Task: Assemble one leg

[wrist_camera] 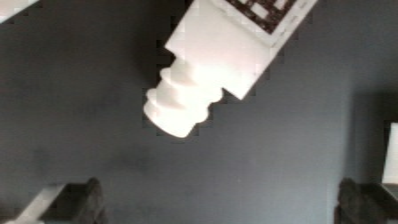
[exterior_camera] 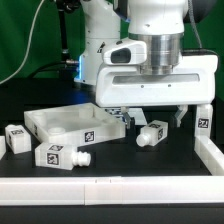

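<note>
A white leg (exterior_camera: 152,132) lies on its side on the black table, just to the exterior view's right of the white square tabletop (exterior_camera: 48,122). My gripper (exterior_camera: 155,119) hangs right above it, open and empty, with one finger on each side and clear of it. In the wrist view the leg (wrist_camera: 214,55) lies at a slant with its tag partly in view. Its narrow ribbed round end (wrist_camera: 178,108) points toward the gripper (wrist_camera: 217,210). The dark fingertips (wrist_camera: 71,205) stand wide apart with only bare table between them.
Two more legs lie at the exterior view's left: one (exterior_camera: 55,155) in front of the tabletop and one (exterior_camera: 18,137) beside it. Another tagged white piece (exterior_camera: 203,121) stands at the right by a white rail (exterior_camera: 212,152). A white strip (exterior_camera: 110,186) runs along the front.
</note>
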Robot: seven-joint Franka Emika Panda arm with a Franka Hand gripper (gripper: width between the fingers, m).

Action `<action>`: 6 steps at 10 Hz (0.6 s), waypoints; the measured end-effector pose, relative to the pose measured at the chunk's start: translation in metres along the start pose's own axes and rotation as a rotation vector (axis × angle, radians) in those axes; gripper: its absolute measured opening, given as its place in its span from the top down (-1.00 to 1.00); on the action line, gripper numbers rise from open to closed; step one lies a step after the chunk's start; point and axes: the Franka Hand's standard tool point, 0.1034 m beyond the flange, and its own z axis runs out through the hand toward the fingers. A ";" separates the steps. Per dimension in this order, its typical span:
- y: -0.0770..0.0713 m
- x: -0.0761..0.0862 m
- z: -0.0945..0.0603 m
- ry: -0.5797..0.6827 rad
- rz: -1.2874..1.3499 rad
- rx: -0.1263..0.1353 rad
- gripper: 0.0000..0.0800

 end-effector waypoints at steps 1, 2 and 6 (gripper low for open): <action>0.000 0.000 0.000 0.000 0.000 0.000 -0.62; 0.000 0.000 0.000 0.000 0.000 0.000 -0.62; -0.004 -0.034 0.020 -0.033 0.265 0.023 -0.62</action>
